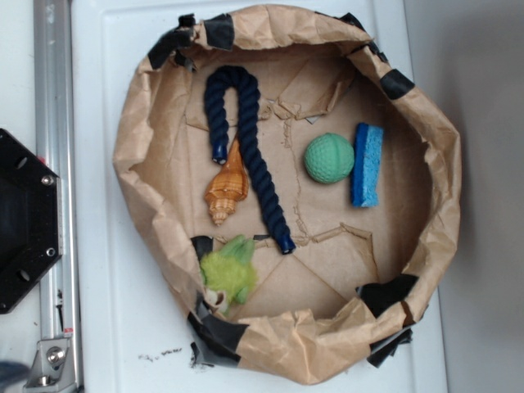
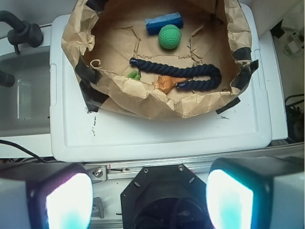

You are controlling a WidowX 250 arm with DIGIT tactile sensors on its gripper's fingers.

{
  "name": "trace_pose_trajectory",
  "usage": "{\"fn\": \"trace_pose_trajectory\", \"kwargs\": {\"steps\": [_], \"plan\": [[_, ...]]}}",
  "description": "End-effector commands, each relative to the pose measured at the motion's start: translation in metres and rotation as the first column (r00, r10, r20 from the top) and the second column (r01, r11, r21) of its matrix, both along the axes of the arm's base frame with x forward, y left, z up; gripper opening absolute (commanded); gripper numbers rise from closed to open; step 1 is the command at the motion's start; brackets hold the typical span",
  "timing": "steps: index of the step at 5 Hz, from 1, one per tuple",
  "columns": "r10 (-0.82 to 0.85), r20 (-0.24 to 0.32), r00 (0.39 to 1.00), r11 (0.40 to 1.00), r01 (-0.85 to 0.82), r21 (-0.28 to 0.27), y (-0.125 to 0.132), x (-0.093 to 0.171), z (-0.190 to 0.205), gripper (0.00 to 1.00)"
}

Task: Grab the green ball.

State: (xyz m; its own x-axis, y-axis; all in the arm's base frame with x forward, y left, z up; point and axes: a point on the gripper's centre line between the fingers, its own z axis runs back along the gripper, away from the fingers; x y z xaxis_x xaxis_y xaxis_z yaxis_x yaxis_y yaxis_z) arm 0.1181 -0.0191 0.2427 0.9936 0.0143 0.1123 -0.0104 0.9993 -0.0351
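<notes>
Gripper [image 2: 148, 198] seen only from the wrist view: two fingers, blurred and glowing pale, at the bottom left [image 2: 59, 200] and bottom right [image 2: 238, 198], spread wide apart, clamped on nothing, touching nothing. Between them a black hexagonal base plate [image 2: 162, 191], the same plate lying at the left edge of the exterior view [image 1: 24, 221], bolted beside a metal rail [image 1: 53, 164]. Held well back from the work area, high above a white plastic lid [image 2: 157, 136] with a few dark specks on it.

On that lid, a crumpled brown paper basin [image 1: 143, 123] patched with black tape along the rim. Inside, toward the right in the exterior view, the green ball [image 1: 329, 158], dimpled and mint-coloured, resting on the paper floor, just beside or touching a blue sponge [image 1: 367, 164] on its right. In the wrist view, at the far end of the basin [image 2: 170, 37]. Left of the ball, a dark blue rope [image 1: 250, 139] bent in a hook shape; an orange seashell [image 1: 228, 187] tucked against the rope; a fuzzy lime-green plush toy [image 1: 229, 274] near the lower rim.

Beyond the lid in the wrist view: a grey sink basin [image 2: 24, 100] at left, black tubing [image 2: 21, 31] at upper left, cables and a small white plug [image 2: 291, 45] on the floor at right. Grey surface at right in the exterior view.
</notes>
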Motion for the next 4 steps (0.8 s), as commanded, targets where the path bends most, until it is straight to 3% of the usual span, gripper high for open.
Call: {"fn": "trace_pose_trajectory", "kwargs": {"steps": [1,2,3,4], "plan": [[0.0,0.0,1.0,1.0,0.0,0.0,0.0,0.0,0.0,1.0],[-0.086,0.066,0.994,0.995,0.082,0.061,-0.004,0.048,-0.037,1.0],[-0.144,0.112,0.983,0.987,0.134,0.087,0.007,0.089,-0.066,1.0],[-0.154,0.111,0.982,0.984,0.143,0.107,0.02,0.116,-0.099,1.0]]}}
